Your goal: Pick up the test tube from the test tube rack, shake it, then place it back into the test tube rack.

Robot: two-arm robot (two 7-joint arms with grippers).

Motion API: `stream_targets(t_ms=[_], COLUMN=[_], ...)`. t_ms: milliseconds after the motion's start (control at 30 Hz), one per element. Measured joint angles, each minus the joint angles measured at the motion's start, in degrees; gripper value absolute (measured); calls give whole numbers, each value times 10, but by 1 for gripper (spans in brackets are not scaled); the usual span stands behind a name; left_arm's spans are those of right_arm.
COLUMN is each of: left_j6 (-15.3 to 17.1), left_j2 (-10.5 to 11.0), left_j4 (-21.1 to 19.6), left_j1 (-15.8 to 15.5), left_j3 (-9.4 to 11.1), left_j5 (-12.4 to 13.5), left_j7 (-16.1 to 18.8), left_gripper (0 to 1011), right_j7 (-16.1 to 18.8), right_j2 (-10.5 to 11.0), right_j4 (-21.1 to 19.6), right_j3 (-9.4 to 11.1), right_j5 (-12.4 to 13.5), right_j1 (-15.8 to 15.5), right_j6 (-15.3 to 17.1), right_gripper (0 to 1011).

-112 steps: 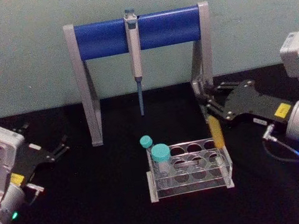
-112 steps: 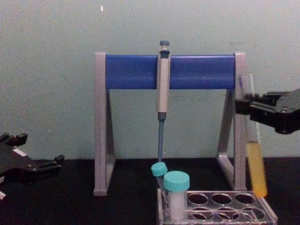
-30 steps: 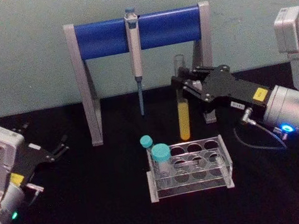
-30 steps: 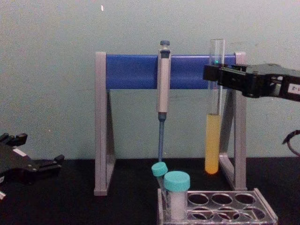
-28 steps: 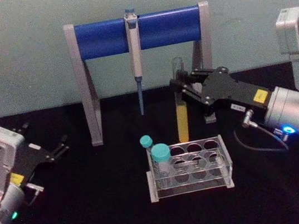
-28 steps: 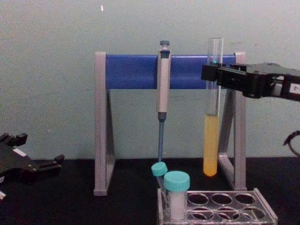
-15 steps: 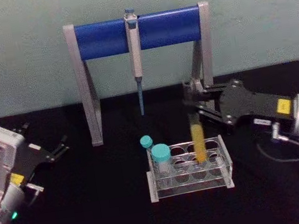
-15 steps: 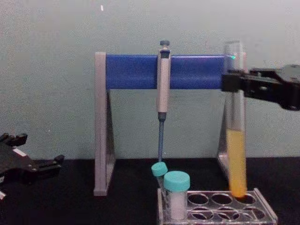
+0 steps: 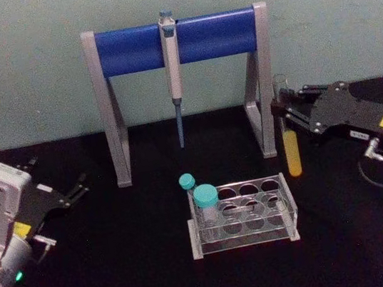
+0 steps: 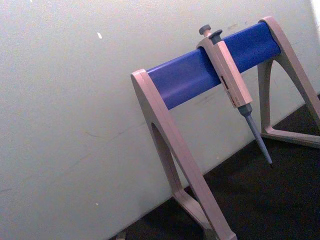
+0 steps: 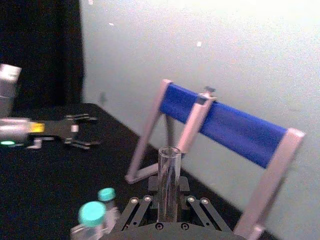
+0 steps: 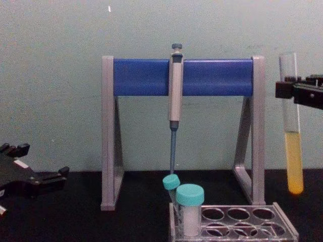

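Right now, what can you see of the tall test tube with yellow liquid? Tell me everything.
The test tube is tall, slender clear glass with a round bottom and an open top, no cap. Yellow liquid fills somewhat less than its lower half. It hangs upright in the air beyond the right end of the test tube rack, apart from it. The right gripper is shut on its upper part, above the liquid.

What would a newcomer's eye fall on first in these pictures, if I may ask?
The test tube of yellow liquid hangs upright in the right gripper, right of the test tube rack. Behind stands the blue-barred pipette stand; the left gripper rests far left.
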Motion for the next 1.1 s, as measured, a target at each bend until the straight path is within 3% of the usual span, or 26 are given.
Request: stream_targets(t_ms=[33,167,333,500,633,800,900,1100], left_j6=[0,0,0,0,0,0,0,0], left_j2=[0,0,0,0,0,0,0,0], left_j4=[0,0,0,0,0,0,0,0], left_j1=[0,0,0,0,0,0,0,0], left_j3=[0,0,0,0,0,0,0,0], left_j5=[0,0,0,0,0,0,0,0], left_j7=[0,0,0,0,0,0,0,0], left_gripper=[1001,1001,1001,1001,1001,1001,1001,1001], right_j7=[-15,-41,-52,-37,-5,48,91,130], right_j2=[-8,-35,-73,-107,-116,-111,-94,-65], right_j4=[1,9,26,45,52,55,55,53], right_j3=[-1,-5,-15,-25,-28,-29,-30,-31], right_j5=[-16,-41,-55,-54,-40,-5,28,63], right_j1=[3,10,22,33,37,39,40,37], right_j6=[-3,-11,-20,-30,-33,-33,-28,-16], right_gripper=[233,233,233,233,233,233,233,233])
